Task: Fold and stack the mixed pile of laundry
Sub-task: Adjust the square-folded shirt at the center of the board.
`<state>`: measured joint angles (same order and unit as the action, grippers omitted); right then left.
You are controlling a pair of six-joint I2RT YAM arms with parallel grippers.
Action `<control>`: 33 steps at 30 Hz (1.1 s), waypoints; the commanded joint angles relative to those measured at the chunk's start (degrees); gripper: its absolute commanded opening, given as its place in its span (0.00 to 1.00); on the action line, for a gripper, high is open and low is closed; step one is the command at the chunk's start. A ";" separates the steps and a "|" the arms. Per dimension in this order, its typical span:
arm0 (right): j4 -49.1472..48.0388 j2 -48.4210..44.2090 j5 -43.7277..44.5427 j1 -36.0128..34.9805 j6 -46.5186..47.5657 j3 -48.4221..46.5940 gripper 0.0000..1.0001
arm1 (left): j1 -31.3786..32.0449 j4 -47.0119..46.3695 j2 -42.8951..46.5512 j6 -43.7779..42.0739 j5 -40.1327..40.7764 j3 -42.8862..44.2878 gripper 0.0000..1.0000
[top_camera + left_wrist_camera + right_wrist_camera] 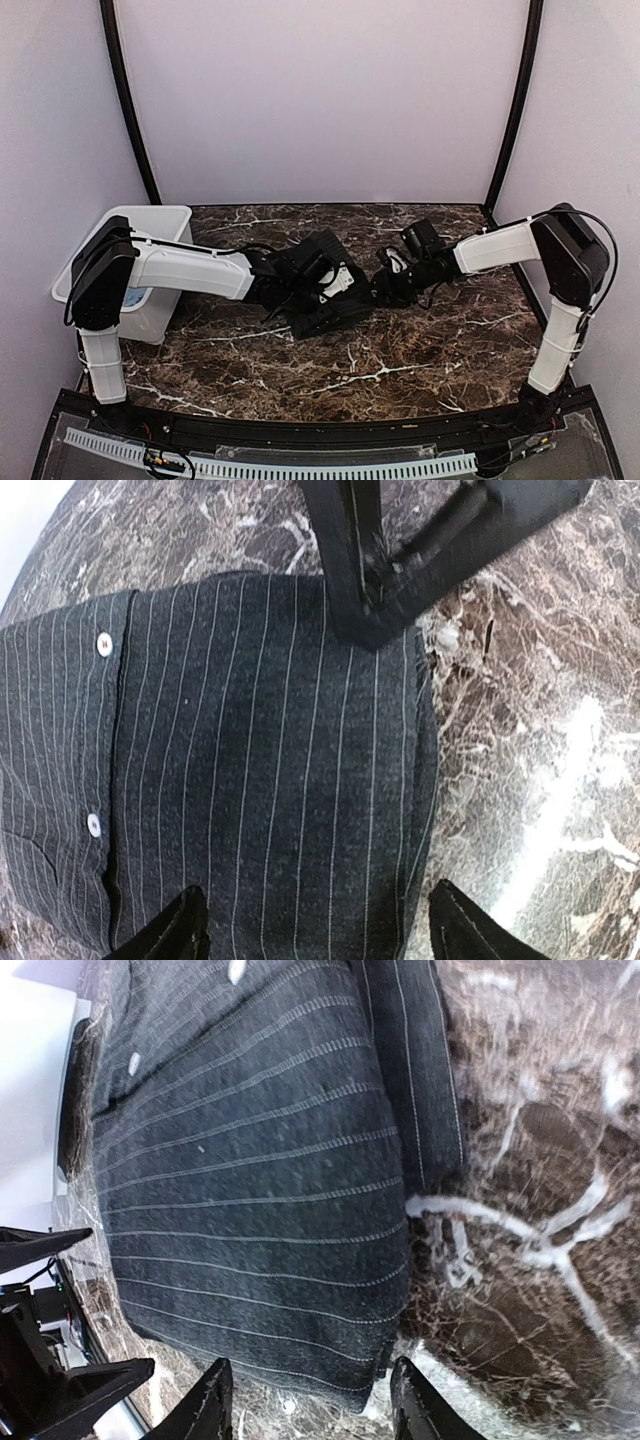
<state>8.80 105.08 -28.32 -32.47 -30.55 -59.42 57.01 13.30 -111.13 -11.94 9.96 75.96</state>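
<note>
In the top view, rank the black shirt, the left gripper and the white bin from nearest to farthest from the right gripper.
1. black shirt, at the right gripper fingertips, centre.
2. left gripper, across the shirt, to the left.
3. white bin, far left side.

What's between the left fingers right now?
Left wrist view: the black pinstriped shirt fills most of the gap between the open left fingers; a bare strip of marble table shows beside the image-right finger.
</note>
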 commanded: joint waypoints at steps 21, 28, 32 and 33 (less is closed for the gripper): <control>-3.83 0.57 -6.01 1.53 -7.25 5.02 0.62 | 2.51 -6.90 -10.92 -9.92 -4.30 4.58 0.35; -6.46 0.62 -9.74 1.94 -9.47 7.05 0.64 | 2.37 -6.49 -9.58 -9.36 -3.79 5.27 0.01; -8.48 1.45 -11.32 1.89 -10.84 7.71 0.63 | 1.56 -7.31 -7.13 -7.25 -7.25 5.02 0.00; -8.53 1.78 -11.59 1.89 -10.98 7.67 0.62 | 1.46 -7.69 -6.61 -6.98 -7.50 4.82 0.00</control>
<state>0.34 105.73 -38.04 -30.52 -39.81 -53.23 59.29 4.84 -121.27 -20.73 5.06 80.36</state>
